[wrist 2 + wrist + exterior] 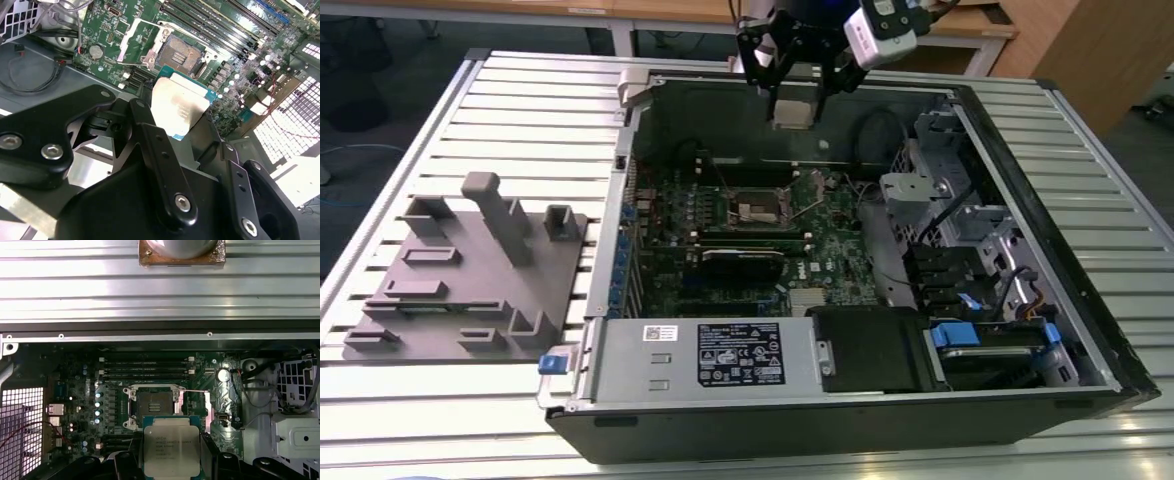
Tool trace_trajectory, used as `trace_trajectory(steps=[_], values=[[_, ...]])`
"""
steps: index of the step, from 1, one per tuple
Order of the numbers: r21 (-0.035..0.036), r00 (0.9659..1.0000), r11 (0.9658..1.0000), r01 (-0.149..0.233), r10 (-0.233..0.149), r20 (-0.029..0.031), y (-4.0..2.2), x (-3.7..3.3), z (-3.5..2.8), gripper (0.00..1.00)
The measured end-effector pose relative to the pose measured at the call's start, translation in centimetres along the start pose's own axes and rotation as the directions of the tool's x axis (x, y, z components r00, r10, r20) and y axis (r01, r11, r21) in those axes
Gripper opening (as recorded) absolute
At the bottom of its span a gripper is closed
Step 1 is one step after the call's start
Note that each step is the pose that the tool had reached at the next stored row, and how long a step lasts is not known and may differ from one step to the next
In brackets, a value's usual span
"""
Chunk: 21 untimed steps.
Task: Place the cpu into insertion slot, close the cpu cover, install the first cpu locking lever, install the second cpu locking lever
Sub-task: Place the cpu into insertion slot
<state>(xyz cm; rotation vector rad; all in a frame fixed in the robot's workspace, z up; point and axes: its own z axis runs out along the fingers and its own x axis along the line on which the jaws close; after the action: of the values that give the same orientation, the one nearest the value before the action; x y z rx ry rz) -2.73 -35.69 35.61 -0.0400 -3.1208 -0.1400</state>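
My gripper [793, 100] is shut on the cpu [793, 112], a small flat square chip with a grey-silver top, held high over the far part of the open computer case. In both wrist views the cpu [171, 447] [177, 107] sits between the black fingers [125, 462]. Below it on the green motherboard lies the insertion slot [757, 208] [154, 405] [180, 50], black-framed and bare. The cpu cover [196, 402] [134, 42] stands flipped open beside the slot, toward the coin battery [223, 374].
The black case [1014, 400] lies on a slatted aluminium table [520, 90]. A grey fixture with pegs [467, 270] rests at the exterior view's left. Inside the case are a black expansion card [744, 258], a labelled power supply [720, 355] and drive bays [961, 250].
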Motion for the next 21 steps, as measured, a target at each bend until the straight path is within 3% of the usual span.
trace_trajectory(steps=[21], values=[[0.0000, 1.0000, 1.0000, 0.000, 0.000, 0.0019, -0.07, -0.01, 0.86, 0.54]])
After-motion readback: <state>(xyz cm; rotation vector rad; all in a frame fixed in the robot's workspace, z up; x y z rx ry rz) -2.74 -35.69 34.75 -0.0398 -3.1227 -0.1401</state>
